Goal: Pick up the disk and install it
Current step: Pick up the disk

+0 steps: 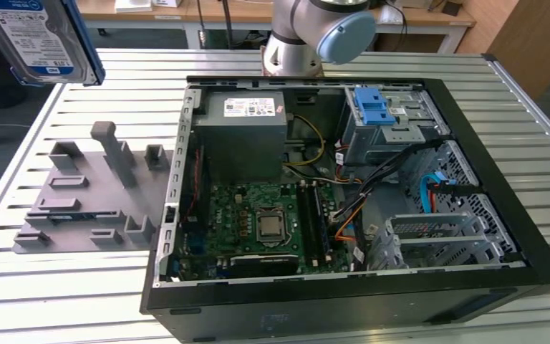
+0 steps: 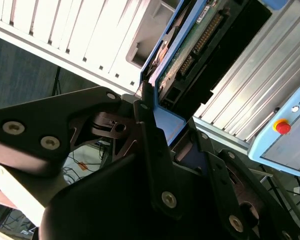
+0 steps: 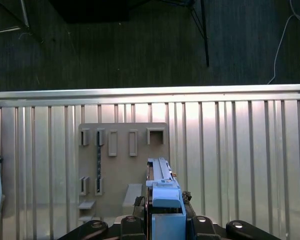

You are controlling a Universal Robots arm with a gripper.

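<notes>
Disk [image 1: 41, 36] hangs at ten o'clock from the open computer case [image 1: 351, 304] in the exterior view; case holds motherboard [image 1: 256, 208]. Second wrist view: pincer [image 2: 165, 117] clamped on disk's edge. First wrist view: disk edge-on, grey fixture [image 3: 122, 150] behind.

Bright even light, mild glare

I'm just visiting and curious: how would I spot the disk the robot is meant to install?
Start at the open black computer case on the slatted table. To the exterior view's left, above the grey holder block, hangs the disk: flat silver, blue-framed, unlike the grey power-supply box.
</notes>
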